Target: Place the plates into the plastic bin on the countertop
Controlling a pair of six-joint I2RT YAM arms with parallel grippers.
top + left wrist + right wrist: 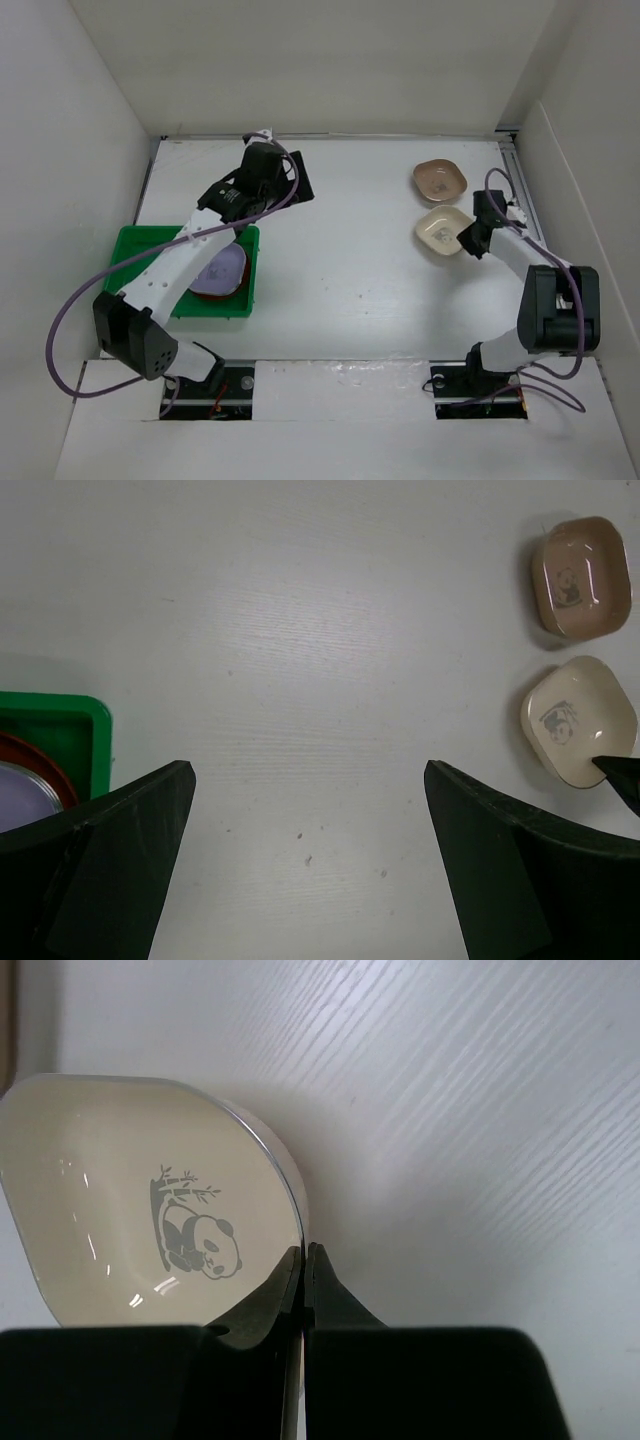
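Cream plate [120, 1200]: it is held tilted just off the white countertop [350, 250] at the far right, just beside the pinkish-tan plate [440, 180] and well apart from the bin.
Right gripper [303, 1260]: the jaws are together on the cream plate's rim. One finger is inside the lip and one outside, with the thin wall pinched between them next to the panda print [195, 1235].
Left gripper [308, 768]: the jaws are wide apart with nothing between them, hanging over bare countertop beyond the bin.
Plastic bin [130, 250]: it is at the left side. A lavender plate [222, 270] lies in it on a reddish-brown plate [40, 765], of which only the rim shows.
Feel of the plate: it looks stiff, light and shallow, with a glossy, probably slick face. I cannot tell whether it is ceramic or plastic, so I would treat it as chippable.
Where to hold: the upturned rim is the only purchase on a dish lying flat, and a straight side seems safer than a rounded corner.
Likely trouble: gripped at one edge, the plate will hang off to the side and may pivot or slip in the pinch.
Stage: the grasp looks made, and the plate is just being lifted.
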